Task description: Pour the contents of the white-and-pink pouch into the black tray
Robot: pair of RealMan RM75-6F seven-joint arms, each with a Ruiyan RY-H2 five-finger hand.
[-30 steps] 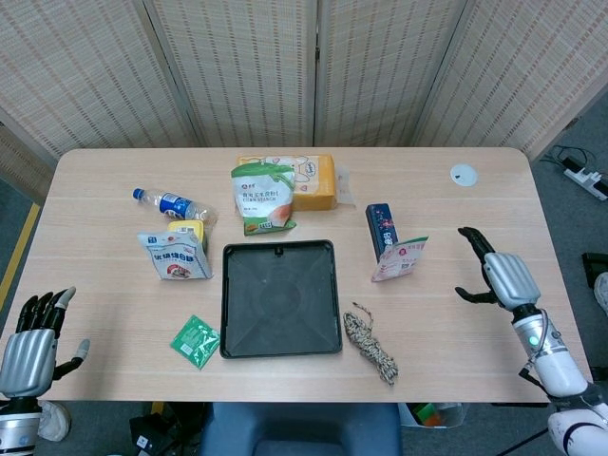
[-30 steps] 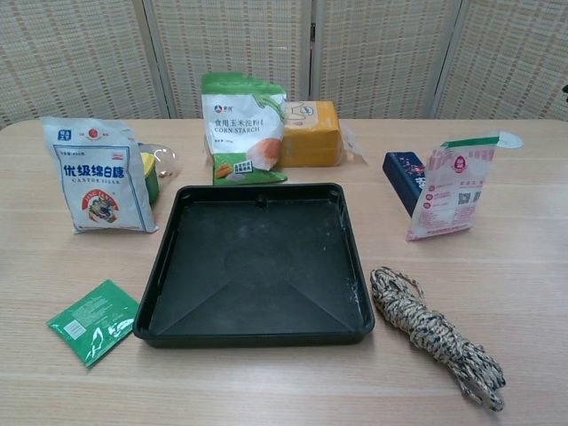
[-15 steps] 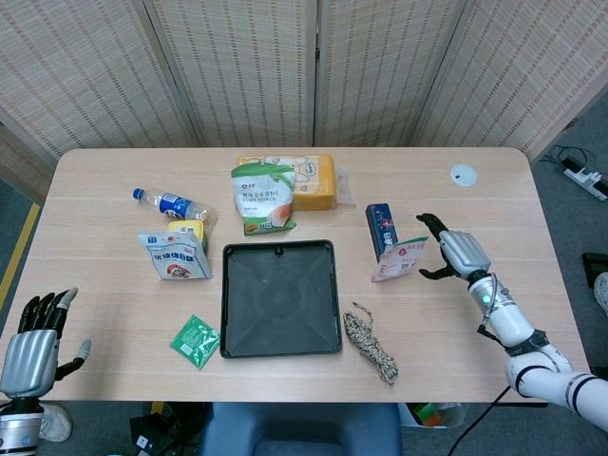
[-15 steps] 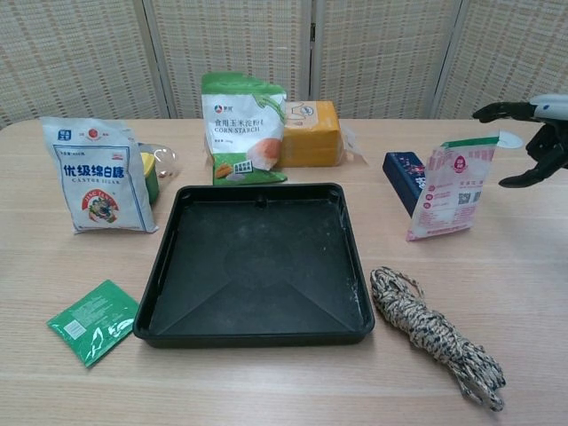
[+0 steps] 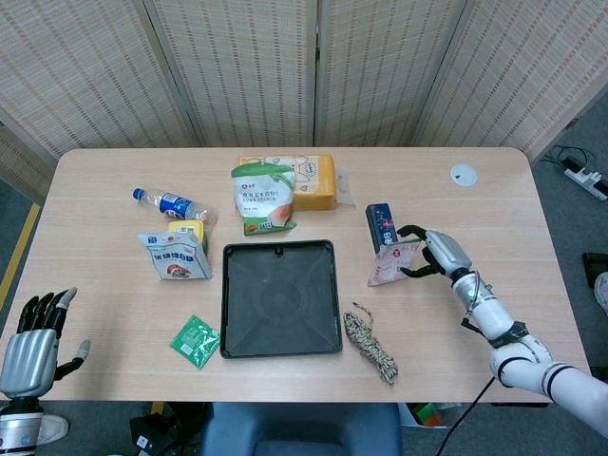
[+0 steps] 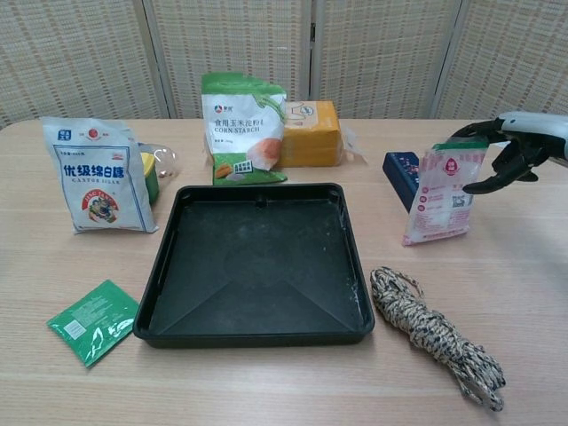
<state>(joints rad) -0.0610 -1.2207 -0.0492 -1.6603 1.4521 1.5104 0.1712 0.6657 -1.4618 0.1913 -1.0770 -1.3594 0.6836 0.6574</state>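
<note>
two hands show, far apart. the right hand (image 5: 439, 253) reaches in from the robot's right side, its forearm running back toward the table's near right corner. its dark fingers (image 6: 484, 185) are spread and curved around the upper right part of the white-and-pink pouch (image 6: 445, 192): one set arcs over the pouch's top edge, another points at its side lower down. in the chest view the fingertips lie at or on the pouch's edge, but whether they actually press it cannot be told; nothing shows the pouch lifted, and its bottom sits on the table (image 5: 114, 323).

the pouch stands upright, leaning slightly, just right of the black tray (image 6: 256, 263) and touching or just in front of a dark blue box (image 5: 381, 228). the tray lies flat in the middle of the table and looks bare inside.

the left hand (image 5: 30, 344) hangs at the near left corner, above the table top in the head view, fingers straight, apart and pointing up, holding nothing.

around the tray: a coil of speckled rope (image 6: 435, 335) near its right front corner, a small green sachet (image 6: 92, 320) off its left front corner, a white sugar bag (image 6: 98, 176) standing to its left, a green-and-white corn starch bag (image 6: 243, 127) behind it with an orange pack (image 6: 311, 133) beside that, and a water bottle (image 5: 170, 205) lying on its side further left.
</note>
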